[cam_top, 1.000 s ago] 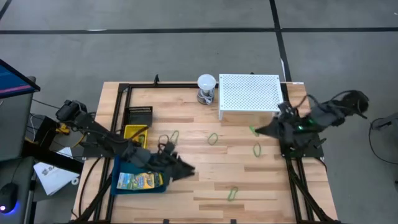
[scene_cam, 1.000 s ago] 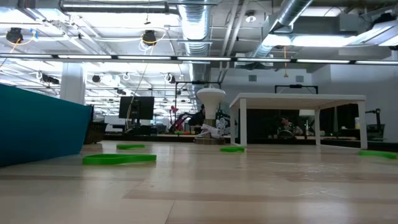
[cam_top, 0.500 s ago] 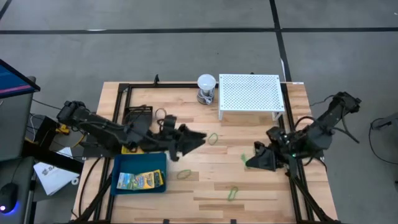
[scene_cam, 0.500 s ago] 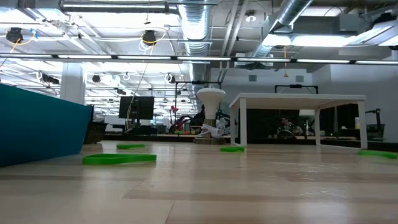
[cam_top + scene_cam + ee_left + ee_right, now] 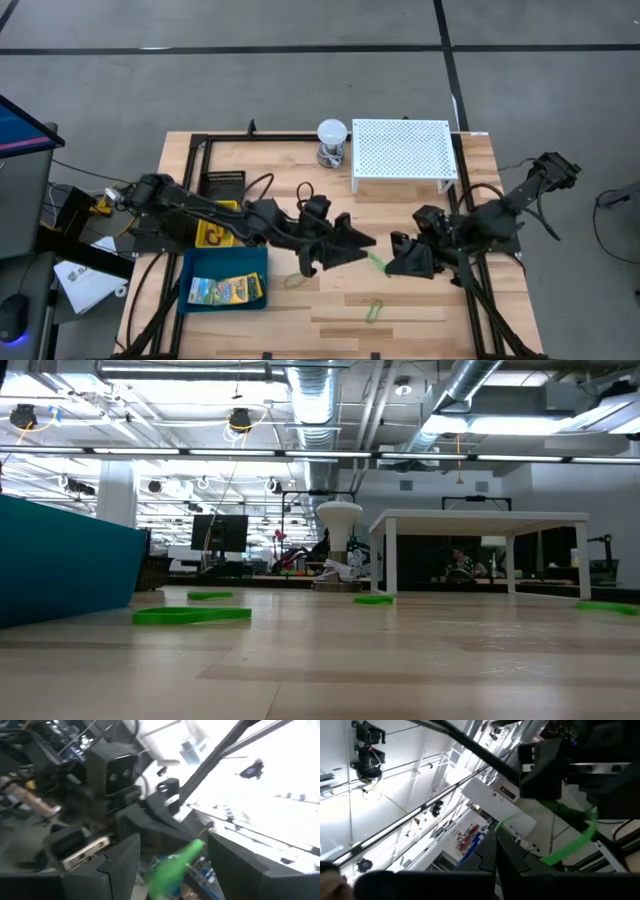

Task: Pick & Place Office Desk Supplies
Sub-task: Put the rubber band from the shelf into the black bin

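We see the right gripper (image 5: 392, 262) clamped on a thin green rubber loop (image 5: 377, 263), the part-open left gripper (image 5: 366, 242) just left of it.

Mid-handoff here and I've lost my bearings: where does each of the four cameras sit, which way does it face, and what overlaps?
High view: overhead, straight down; both arms, left gripper, right gripper, thin green loop between them.
Low view: table height, level across the wooden table; no arm shows.
Left wrist view: past its own dark fingers at the right gripper.
Right wrist view: past its own fingers, upward at the left gripper.
Shared: both wrist views and the high view show that loop.
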Action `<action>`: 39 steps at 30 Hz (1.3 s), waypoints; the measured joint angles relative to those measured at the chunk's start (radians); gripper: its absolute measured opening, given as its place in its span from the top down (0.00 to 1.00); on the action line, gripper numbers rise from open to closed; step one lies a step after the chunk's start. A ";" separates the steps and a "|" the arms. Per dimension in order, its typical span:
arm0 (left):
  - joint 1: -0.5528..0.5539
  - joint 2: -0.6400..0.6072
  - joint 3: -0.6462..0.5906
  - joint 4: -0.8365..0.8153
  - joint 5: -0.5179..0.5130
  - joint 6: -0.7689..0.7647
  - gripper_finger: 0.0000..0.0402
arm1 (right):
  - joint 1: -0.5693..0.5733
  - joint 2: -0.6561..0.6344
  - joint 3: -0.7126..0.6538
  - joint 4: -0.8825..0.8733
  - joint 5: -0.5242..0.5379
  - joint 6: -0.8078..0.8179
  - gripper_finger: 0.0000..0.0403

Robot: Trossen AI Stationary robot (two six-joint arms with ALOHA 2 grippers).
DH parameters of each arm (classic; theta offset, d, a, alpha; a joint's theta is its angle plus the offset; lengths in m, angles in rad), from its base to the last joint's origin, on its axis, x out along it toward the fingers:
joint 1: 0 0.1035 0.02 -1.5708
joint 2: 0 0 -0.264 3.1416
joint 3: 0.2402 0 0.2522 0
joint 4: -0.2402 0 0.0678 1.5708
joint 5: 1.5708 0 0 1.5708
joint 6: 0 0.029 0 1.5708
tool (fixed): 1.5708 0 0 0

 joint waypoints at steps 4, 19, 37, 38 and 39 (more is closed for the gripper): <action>-0.009 0.006 0.000 -0.011 0.009 -0.007 0.44 | 0.005 -0.001 0.000 0.001 -0.004 -0.004 1.00; -0.018 0.005 0.000 0.010 0.003 -0.008 0.44 | -0.019 -0.001 0.000 -0.015 -0.023 -0.003 1.00; -0.041 0.003 0.000 0.009 0.069 0.003 0.77 | -0.045 -0.001 0.000 -0.033 -0.025 0.004 1.00; -0.041 0.003 0.000 0.009 0.073 0.003 0.80 | -0.045 -0.001 0.000 -0.033 -0.025 0.004 1.00; -0.041 0.003 0.000 0.009 0.081 0.003 0.82 | -0.049 -0.001 0.000 -0.032 -0.025 0.004 1.00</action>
